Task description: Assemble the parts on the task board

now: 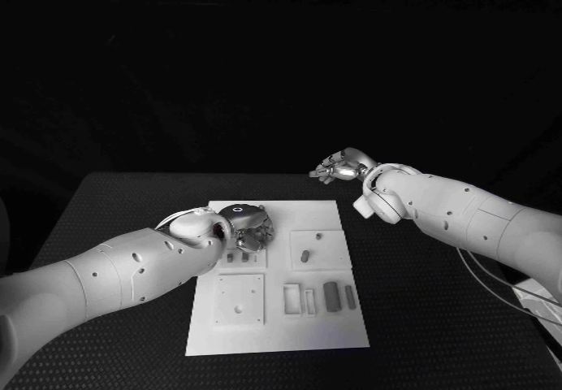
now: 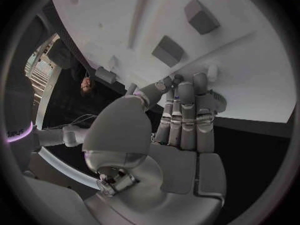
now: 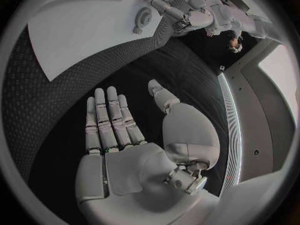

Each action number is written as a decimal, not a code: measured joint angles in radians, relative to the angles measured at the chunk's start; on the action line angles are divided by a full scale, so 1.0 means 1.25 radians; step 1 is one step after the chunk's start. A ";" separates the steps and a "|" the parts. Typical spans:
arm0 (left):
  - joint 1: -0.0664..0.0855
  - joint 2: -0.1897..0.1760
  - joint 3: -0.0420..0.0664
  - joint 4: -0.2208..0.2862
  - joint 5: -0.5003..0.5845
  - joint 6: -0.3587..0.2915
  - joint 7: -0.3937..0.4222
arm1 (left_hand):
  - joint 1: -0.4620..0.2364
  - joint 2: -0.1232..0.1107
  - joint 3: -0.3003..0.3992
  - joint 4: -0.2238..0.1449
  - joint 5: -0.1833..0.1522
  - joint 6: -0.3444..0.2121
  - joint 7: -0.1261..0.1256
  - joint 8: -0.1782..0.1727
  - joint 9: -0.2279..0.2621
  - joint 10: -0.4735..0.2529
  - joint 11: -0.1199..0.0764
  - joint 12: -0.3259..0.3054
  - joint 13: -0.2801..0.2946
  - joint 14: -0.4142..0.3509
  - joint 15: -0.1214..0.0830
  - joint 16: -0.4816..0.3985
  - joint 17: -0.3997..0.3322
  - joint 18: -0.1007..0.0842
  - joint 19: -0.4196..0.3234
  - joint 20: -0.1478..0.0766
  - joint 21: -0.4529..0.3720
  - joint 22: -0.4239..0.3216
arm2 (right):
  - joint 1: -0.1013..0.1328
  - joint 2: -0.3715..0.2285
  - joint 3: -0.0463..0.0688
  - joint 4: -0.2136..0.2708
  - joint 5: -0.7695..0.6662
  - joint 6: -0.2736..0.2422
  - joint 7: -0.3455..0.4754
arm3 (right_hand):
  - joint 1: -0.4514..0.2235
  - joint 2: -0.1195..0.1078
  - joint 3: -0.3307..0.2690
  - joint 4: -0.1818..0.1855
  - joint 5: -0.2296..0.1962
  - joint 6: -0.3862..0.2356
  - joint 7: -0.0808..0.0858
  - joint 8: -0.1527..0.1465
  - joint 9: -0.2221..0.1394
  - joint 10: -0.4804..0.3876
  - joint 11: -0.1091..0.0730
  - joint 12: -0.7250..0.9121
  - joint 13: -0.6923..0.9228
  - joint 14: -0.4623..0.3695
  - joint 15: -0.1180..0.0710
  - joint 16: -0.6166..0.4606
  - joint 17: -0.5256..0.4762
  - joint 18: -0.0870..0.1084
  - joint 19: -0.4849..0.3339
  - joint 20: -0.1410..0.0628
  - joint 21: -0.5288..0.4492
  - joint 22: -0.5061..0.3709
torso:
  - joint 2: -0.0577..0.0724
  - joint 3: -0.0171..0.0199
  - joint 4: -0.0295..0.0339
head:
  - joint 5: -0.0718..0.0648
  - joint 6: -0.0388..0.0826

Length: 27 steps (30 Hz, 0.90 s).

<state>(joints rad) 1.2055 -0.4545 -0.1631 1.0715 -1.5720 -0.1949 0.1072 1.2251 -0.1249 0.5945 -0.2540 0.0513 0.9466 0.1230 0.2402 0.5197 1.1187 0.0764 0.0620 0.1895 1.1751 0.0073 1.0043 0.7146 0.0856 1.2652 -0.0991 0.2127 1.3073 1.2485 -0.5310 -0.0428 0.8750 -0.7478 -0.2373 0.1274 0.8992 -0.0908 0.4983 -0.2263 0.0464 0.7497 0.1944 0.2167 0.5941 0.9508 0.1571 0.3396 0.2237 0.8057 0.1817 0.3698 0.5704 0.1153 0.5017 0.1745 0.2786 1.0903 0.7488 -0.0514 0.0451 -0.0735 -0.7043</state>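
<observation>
The left hand (image 1: pixel 240 227) is lowered over the board's (image 1: pixel 322 325) upper left, fingers extended together and nothing visibly gripped, probably to reach parts (image 1: pixel 341 296) lying there. The right hand (image 1: pixel 343 166) is held clear beyond the board, fingers side by side and empty.

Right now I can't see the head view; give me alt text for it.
The left hand is down over the upper left part of the white task board, while the right hand hovers open above the black table beyond the board's far right corner. Small grey parts lie on the board.
</observation>
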 measured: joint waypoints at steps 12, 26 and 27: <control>-0.002 -0.002 0.000 -0.002 0.001 -0.012 0.007 | 0.008 -0.009 0.003 -0.001 0.000 0.000 0.000 0.000 -0.003 -0.001 0.000 0.000 0.001 -0.001 0.001 0.003 -0.003 0.007 -0.002 0.004 0.003 0.001 | 0.000 -0.001 0.000 0.000 0.000 0.000 0.000 | 0.000 0.000 0.000 0.000 0.000 0.000 0.000 0.000 0.000 0.000 0.000 0.000 0.000 0.000 0.000 0.000 0.000 0.000 0.000 0.000 0.000 0.000 | 0.000 0.0004 -0.0005 | 0.001 0.001; -0.007 -0.010 0.002 0.001 0.015 -0.035 0.020 | 0.005 -0.018 0.007 -0.001 0.000 -0.006 0.000 0.000 -0.004 -0.015 0.004 -0.001 -0.005 -0.003 0.003 0.011 -0.006 0.011 -0.005 0.007 0.009 0.000 | 0.000 -0.001 0.000 0.000 0.000 0.001 0.000 | 0.000 0.000 0.000 0.000 0.000 0.000 0.000 0.000 0.000 0.000 0.000 0.000 -0.001 0.000 0.000 0.000 0.001 0.000 0.000 0.000 0.000 0.001 | 0.000 0.0004 -0.0004 | 0.001 0.003; -0.007 -0.011 0.002 0.002 0.017 -0.037 0.022 | 0.005 -0.018 0.007 -0.001 0.000 -0.006 0.000 0.000 -0.004 -0.019 0.008 -0.001 -0.005 -0.003 0.003 0.011 -0.006 0.011 -0.005 0.008 0.010 0.000 | 0.000 -0.001 0.000 0.000 0.000 0.001 0.000 | 0.000 0.000 0.000 0.000 0.000 0.000 0.000 0.000 0.000 0.000 0.000 0.000 -0.001 0.000 0.000 0.000 0.001 0.000 0.000 0.000 0.000 0.001 | 0.000 0.0004 -0.0003 | 0.001 0.003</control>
<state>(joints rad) 1.1966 -0.4687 -0.1609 1.0746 -1.5509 -0.2413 0.1343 1.2315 -0.1477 0.6034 -0.2554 0.0513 0.9392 0.1230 0.2403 0.5143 1.0944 0.0858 0.0612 0.1835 1.1713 0.0110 1.0183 0.7072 0.0997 1.2586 -0.0894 0.2247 1.3070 1.2484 -0.5318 -0.0428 0.8748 -0.7476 -0.2358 0.1276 0.8992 -0.0908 0.4983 -0.2263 0.0464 0.7497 0.1944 0.2167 0.5936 0.9508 0.1571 0.3396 0.2225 0.8057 0.1817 0.3698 0.5711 0.1152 0.5017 0.1745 0.2785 1.0910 0.7486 -0.0509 0.0447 -0.0727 -0.7008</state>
